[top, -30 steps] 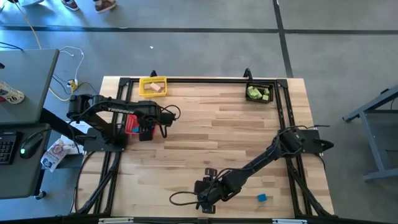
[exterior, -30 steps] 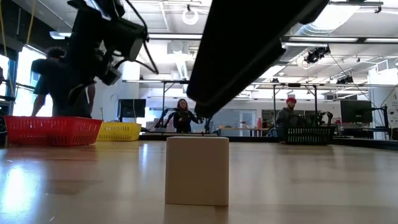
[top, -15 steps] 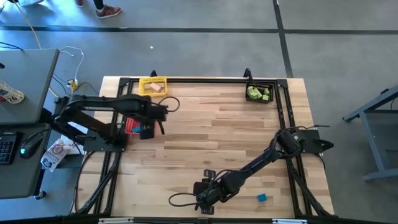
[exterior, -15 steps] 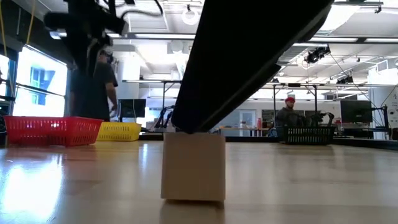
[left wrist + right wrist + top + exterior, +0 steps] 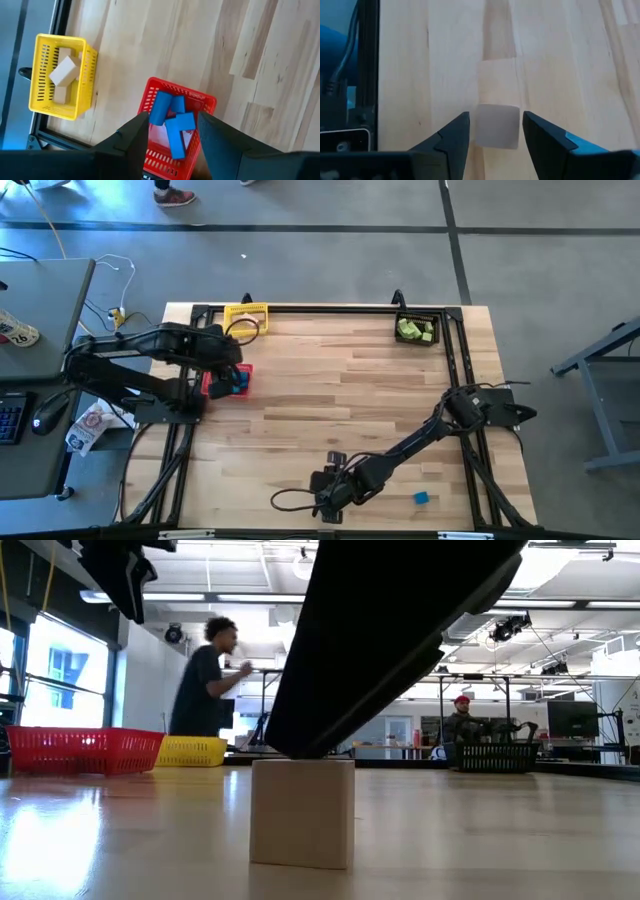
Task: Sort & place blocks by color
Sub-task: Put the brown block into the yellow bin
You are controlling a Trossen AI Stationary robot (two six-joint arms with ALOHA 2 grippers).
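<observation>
Wooden table (image 5: 340, 390) under two dark arms, with workshop space behind where people stand and sit.

Right gripper (image 5: 495, 131) is low at the near edge, jaws parted around a tan wooden cube (image 5: 496, 125); no contact can be made out. In the low view the arm blocks much of the room above that cube (image 5: 301, 812). Left gripper (image 5: 170, 131) hangs spread and empty over the red basket (image 5: 204, 101) at far left, which holds blue blocks (image 5: 172, 125). Beside it, the yellow basket (image 5: 40, 102) holds tan blocks (image 5: 63, 72). Green blocks (image 5: 414, 330) fill the black basket (image 5: 420, 316) at far right. One blue cube (image 5: 421, 498) lies near right, small from above.
</observation>
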